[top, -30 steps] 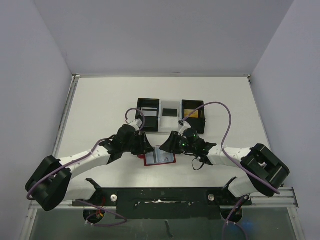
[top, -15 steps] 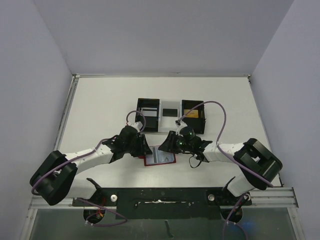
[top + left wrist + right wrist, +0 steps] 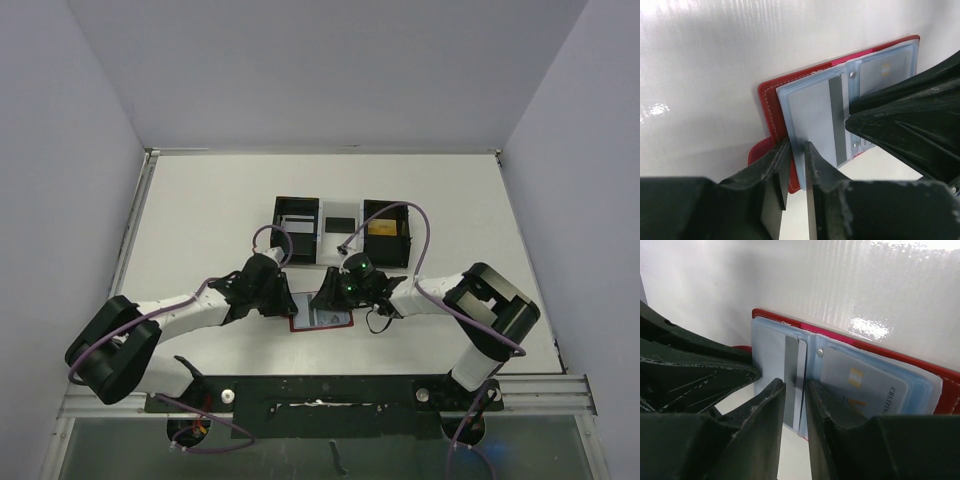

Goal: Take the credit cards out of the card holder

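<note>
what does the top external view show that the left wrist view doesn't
Only top external: the three-compartment tray beyond the arms, a gold card in its right-hand bin. Only left wrist: the left claw astride a blue-grey sleeve edge, a grey card with a dark stripe inside that sleeve. Both: the open red card holder on the white table, the right claw at it.

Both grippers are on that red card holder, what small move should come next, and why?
Probably the right gripper should close on the edge of the pale plastic card with the grey stripe, to slide it out of the red bifold card holder. Its fingers are still part open, astride that card's exposed edge, while the left gripper pinches the holder's blue-grey lining edge, which should anchor it.
</note>
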`<state>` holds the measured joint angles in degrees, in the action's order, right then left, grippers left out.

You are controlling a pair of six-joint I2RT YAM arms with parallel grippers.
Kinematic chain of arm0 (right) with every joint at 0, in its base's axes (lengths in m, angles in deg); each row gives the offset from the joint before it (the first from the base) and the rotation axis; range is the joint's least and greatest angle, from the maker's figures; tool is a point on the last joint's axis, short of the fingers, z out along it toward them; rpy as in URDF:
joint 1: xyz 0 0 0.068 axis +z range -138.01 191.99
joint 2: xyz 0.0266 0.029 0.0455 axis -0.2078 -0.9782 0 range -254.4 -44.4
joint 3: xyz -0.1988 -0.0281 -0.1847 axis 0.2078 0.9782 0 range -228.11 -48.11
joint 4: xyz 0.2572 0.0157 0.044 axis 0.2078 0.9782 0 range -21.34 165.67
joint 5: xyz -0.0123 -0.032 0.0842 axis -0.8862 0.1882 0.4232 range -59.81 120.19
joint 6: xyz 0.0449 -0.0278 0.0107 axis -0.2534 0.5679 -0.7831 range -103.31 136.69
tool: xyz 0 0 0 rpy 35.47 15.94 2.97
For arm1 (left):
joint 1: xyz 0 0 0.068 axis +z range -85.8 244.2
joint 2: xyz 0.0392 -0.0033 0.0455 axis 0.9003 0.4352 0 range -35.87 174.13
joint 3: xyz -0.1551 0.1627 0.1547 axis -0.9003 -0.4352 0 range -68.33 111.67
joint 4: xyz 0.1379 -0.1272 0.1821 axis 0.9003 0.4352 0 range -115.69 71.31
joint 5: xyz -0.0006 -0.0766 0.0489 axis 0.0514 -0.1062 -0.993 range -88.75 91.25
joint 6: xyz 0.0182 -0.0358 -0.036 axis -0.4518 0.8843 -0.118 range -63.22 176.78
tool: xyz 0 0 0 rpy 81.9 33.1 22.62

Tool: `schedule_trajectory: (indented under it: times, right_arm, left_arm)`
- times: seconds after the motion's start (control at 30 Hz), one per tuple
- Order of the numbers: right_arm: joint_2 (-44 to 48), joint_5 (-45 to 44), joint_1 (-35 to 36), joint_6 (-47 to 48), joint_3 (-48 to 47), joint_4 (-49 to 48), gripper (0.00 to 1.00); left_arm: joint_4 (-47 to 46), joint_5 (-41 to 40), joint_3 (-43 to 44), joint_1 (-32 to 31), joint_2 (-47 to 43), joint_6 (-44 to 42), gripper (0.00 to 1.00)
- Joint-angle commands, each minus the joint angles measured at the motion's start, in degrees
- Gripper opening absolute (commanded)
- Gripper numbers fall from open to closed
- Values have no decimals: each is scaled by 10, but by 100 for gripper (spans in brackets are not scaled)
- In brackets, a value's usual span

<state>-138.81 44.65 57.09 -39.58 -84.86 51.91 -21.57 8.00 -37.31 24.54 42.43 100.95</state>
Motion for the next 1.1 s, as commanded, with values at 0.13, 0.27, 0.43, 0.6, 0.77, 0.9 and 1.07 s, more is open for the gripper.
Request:
schedule_trajectory:
  times: [0.13,0.27,0.43,0.6,0.77,0.9,1.07]
  right_arm:
    - [17,-37,5,-22,16,0,18]
    - [17,-6,1,-14,14,-28,16]
    - [9,-21,0,-19,3,-5,22]
    - [9,-1,0,-16,8,-28,15]
    - [24,15,-1,-13,13,-61,3]
    - [41,3,-3,-5,5,-39,0]
    - [56,-1,-10,1,6,-11,0]
  left_arm:
    - [2,-47,19,-9,2,1,14]
    - [13,-35,34,-7,21,-26,13]
    - [-24,42,30,-4,58,-30,11]
    - [-17,29,28,-4,61,-28,5]
    - [-8,20,31,-4,51,-34,0]
    - [-2,7,33,-4,43,-31,0]
    - [0,-3,31,-4,35,-30,0]
